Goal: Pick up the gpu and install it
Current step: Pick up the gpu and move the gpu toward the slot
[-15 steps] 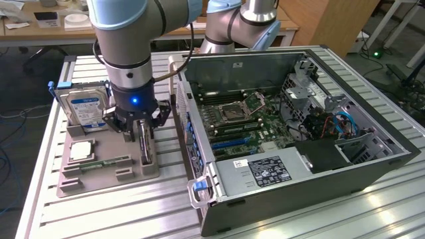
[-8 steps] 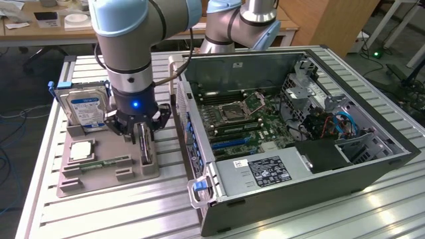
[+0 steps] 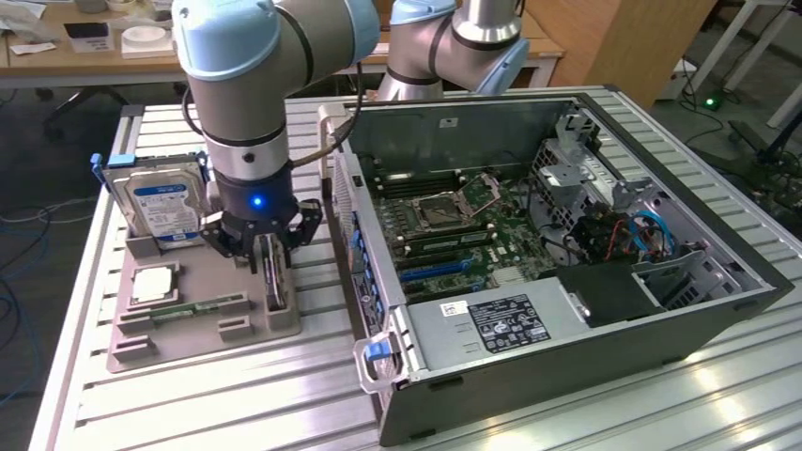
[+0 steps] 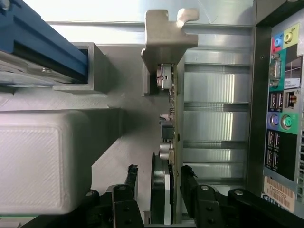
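The gpu (image 3: 274, 278) stands on edge in a slot of the grey holder tray (image 3: 138, 349), to the exterior view's left of the open computer case (image 3: 701, 324). In the wrist view the gpu (image 4: 174, 123) shows edge-on, green board with a black cooler and a silver bracket (image 4: 164, 40) at its far end. My gripper (image 3: 269, 252) hangs right over the card, open, and in the wrist view the gripper (image 4: 159, 172) has one black finger (image 4: 131, 175) on each side of the card with a gap on both sides.
A silver hard drive (image 3: 163, 202) with a blue label stands at the tray's back. A cpu (image 3: 153, 285) and a memory stick (image 3: 201, 305) lie on the tray. The case's motherboard (image 3: 452, 225) lies exposed. The case's rear port panel (image 4: 280, 118) is close beside the card.
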Tool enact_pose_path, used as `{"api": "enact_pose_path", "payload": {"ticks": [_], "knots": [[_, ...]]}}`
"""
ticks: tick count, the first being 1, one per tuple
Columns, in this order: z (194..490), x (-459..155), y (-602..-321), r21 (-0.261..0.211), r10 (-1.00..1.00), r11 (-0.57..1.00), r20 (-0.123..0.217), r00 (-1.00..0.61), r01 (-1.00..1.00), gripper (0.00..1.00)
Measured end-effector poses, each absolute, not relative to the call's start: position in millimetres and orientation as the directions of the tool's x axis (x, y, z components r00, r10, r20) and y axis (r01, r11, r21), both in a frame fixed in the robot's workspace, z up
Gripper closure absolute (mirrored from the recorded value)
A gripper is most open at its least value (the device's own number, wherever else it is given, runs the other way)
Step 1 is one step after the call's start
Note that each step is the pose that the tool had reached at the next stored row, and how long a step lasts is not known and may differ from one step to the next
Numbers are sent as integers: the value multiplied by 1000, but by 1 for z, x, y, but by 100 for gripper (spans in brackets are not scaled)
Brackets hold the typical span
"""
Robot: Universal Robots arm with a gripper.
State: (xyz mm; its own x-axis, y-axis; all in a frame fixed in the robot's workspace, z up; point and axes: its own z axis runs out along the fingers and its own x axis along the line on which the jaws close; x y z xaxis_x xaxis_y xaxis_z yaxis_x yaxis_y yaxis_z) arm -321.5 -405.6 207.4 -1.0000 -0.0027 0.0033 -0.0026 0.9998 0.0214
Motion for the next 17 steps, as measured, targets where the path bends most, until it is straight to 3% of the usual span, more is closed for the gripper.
{"api": "enact_pose_path", "payload": {"ticks": [12,15,17], "knots": [[206,-322,-406,21,-2,1000,3,-1000,-2,53],[206,-322,-406,22,-2,1000,3,-1000,-2,65],[206,-322,-406,21,-3,1000,3,-1000,-2,65]]}}
